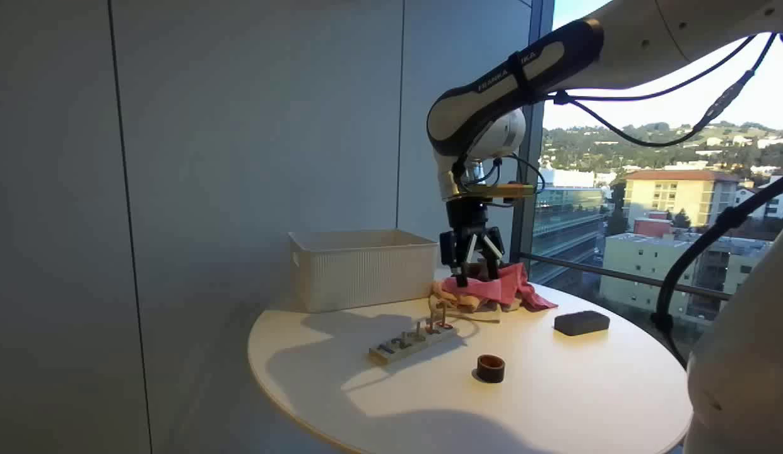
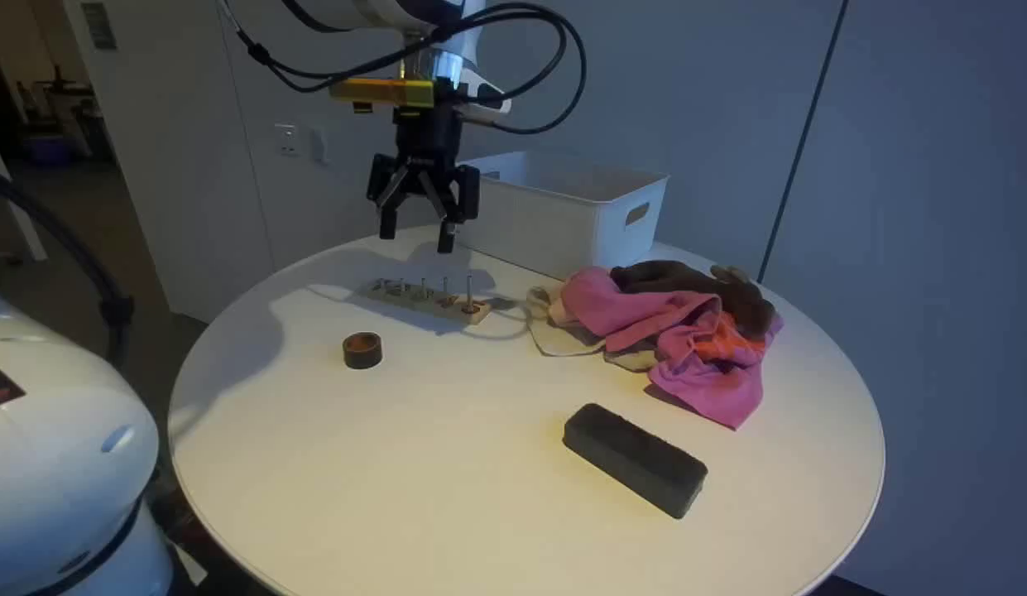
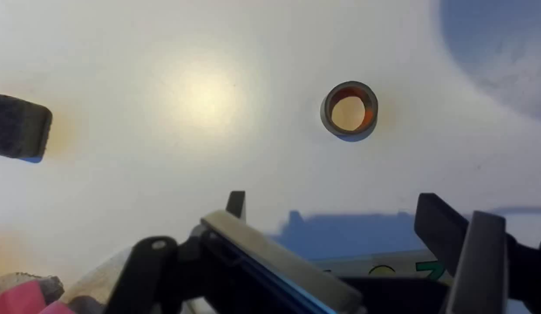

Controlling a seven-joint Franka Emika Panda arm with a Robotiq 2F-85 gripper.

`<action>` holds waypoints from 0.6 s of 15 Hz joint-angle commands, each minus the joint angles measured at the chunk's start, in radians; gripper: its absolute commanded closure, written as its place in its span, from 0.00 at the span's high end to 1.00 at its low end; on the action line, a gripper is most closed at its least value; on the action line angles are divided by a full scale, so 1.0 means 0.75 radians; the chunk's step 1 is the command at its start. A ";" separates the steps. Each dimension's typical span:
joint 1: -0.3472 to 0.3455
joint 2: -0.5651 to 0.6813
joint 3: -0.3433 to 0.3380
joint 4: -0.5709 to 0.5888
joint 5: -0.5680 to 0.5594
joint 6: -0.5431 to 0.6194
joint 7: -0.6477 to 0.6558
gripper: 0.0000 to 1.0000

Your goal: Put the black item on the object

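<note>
Where the Franka arm enters an exterior view from the upper right, its forearm slopes down and to the left, then folds at the wrist so that the Robotiq gripper hangs nearly straight down over the round white table. A yellow-orange bar juts sideways from the wrist. The fingers stand wide apart. In both exterior views the fingertips hang well above the tabletop, near a strip with five upright pegs; whether they are directly over it I cannot tell. The wrist view catches part of this strip between the fingers, with a green figure and a yellow round mark, while the gripper hides the rest.

The black ring lies flat on the table, near the strip but apart from it, its opening facing up and its inner wall brownish orange. In the wrist view it shows beyond the fingertips, well apart from them, with the tabletop visible through its hole.

Also on the table are a dark rectangular block, a crumpled pink cloth bunched with brown and beige material, and a white ribbed bin, upright and open at the top.
</note>
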State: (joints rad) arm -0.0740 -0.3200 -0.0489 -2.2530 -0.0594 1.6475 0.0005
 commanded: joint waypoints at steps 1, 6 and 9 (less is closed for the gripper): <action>0.006 0.001 -0.006 0.004 -0.001 -0.001 0.001 1.00; 0.006 -0.001 -0.006 0.010 -0.001 -0.001 0.001 1.00; 0.017 -0.012 -0.001 -0.027 -0.001 -0.005 -0.030 1.00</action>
State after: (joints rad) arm -0.0734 -0.3196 -0.0489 -2.2509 -0.0594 1.6480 -0.0017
